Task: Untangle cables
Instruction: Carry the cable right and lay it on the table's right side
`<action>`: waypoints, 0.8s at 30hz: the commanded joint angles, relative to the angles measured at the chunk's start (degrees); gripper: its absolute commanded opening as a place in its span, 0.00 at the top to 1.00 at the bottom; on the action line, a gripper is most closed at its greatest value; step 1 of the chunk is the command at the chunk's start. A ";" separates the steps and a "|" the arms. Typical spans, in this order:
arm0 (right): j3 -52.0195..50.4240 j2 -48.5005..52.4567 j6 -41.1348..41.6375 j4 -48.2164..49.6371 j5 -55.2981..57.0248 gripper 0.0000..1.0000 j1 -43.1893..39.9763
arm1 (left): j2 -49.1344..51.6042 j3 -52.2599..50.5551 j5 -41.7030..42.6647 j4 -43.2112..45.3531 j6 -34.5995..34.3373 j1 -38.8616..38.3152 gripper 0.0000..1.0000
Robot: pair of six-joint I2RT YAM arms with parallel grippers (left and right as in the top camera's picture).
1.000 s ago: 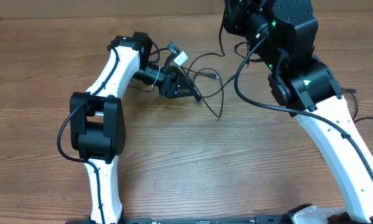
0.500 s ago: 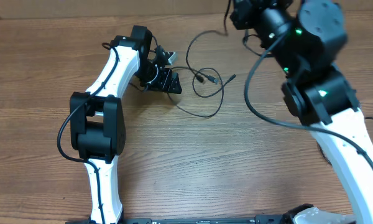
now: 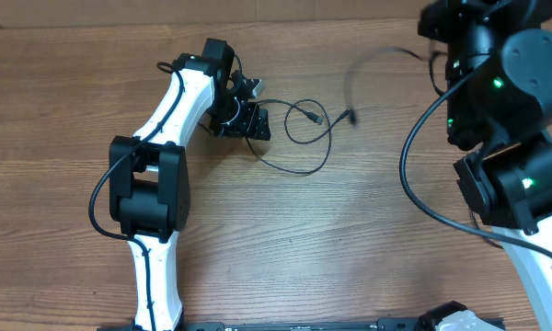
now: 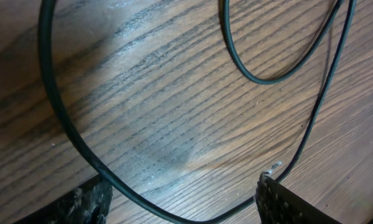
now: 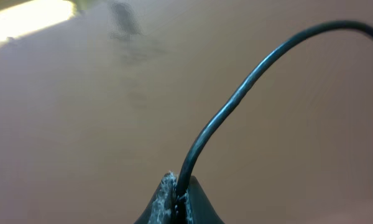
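Two thin black cables show in the overhead view. One cable (image 3: 305,141) lies in a loose loop on the wood right of my left gripper (image 3: 260,129), its small plug (image 3: 316,119) inside the loop. In the left wrist view that gripper (image 4: 186,208) is open, and a strand of the cable (image 4: 174,214) runs across the wood between its fingers (image 4: 90,202). My right gripper (image 5: 177,194) is shut on the other cable (image 5: 236,99), which arcs away, blurred (image 3: 373,60), with its free end (image 3: 350,117) near the loop. In the overhead view the arm hides the right jaws.
The left arm (image 3: 156,175) stretches from the front edge up to the loop. The right arm (image 3: 506,138) fills the right side, with its own thicker black wire (image 3: 414,184) curving beside it. Bare wooden table (image 3: 304,239) lies between the arms.
My right arm has swung to the right and pulled its cable out of the tangle. The left gripper has opened and drawn back a little to the left.
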 commanded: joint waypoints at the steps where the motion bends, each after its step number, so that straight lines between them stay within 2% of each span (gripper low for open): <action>1: 0.94 1.09 -4.61 -3.41 18.05 0.96 -3.63 | 0.59 0.22 -0.35 0.11 -0.74 -0.33 0.26; 6: 0.94 1.97 -3.19 -13.00 25.03 0.96 -14.27 | 0.57 0.22 -0.33 0.11 -0.74 -0.33 0.25; 10: 0.94 1.97 8.90 -24.00 24.24 0.96 -23.52 | 0.59 0.22 -0.33 0.13 -0.74 -0.33 0.25; 13: 0.94 2.27 19.45 -32.68 16.13 0.96 -29.46 | 0.59 0.22 -0.33 0.22 -0.74 -0.33 0.25; 16: 0.63 3.54 25.64 -37.20 3.10 0.96 -35.15 | 0.59 0.22 -0.31 0.20 -0.74 -0.33 0.25; 18: 0.17 5.44 26.80 -38.05 -7.63 0.96 -38.58 | 0.59 0.22 -0.31 0.17 -0.74 -0.33 0.25; 24: 0.17 13.09 26.53 -40.50 -26.88 0.96 -42.05 | 0.59 0.22 -0.33 0.15 -0.74 -0.33 0.25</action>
